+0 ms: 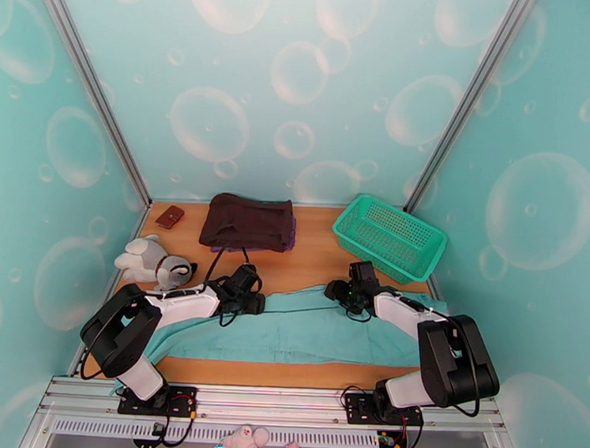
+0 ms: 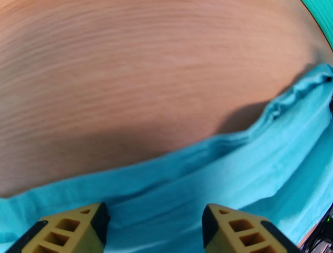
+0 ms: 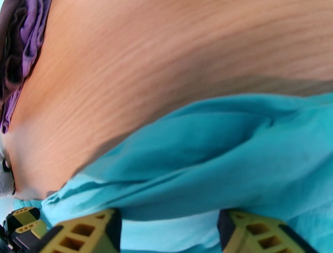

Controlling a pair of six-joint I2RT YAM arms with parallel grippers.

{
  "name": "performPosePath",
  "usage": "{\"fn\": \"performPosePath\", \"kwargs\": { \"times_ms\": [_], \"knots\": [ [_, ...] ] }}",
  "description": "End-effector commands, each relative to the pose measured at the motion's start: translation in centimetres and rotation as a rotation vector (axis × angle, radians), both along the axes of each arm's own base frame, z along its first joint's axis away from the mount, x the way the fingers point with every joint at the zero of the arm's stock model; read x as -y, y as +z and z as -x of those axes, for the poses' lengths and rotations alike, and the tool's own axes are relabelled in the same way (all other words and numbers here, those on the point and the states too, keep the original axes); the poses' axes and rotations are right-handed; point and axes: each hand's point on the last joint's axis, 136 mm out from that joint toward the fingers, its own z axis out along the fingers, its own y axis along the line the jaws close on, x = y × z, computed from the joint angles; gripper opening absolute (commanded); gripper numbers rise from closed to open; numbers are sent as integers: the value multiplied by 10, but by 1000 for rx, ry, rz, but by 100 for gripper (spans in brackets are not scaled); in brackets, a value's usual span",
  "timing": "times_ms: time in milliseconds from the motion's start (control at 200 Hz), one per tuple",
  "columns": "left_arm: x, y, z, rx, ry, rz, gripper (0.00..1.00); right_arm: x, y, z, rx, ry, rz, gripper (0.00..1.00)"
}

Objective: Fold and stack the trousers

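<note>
The light teal trousers [image 1: 305,332] lie stretched lengthways across the near half of the wooden table [image 1: 317,258]. Their left end hangs towards the left arm's base. My left gripper [image 1: 250,300] hovers over the trousers' far edge left of centre. In the left wrist view it [image 2: 154,226] is open, its yellow fingertips [image 2: 233,226] spread above the teal cloth [image 2: 233,166]. My right gripper [image 1: 340,292] sits at the far edge right of centre. It [image 3: 168,231] is also open, over a rumpled cloth edge [image 3: 200,158]. The waistband is hidden.
A dark brown folded garment [image 1: 248,221] on purple cloth lies at the back centre. A green mesh basket [image 1: 389,237] stands at the back right. A grey and white plush toy [image 1: 154,264] and a small brown case [image 1: 170,216] occupy the left side.
</note>
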Motion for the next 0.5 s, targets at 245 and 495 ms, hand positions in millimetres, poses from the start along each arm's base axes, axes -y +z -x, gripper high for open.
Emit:
{"fn": "performPosePath", "kwargs": {
  "times_ms": [245,495],
  "knots": [
    [3,67,-12,343,-85,-130,64,-13,108,-25,430,98,253,66],
    [-25,77,77,62,-52,22,63,-138,108,64,404,653,199,63]
  ]
}}
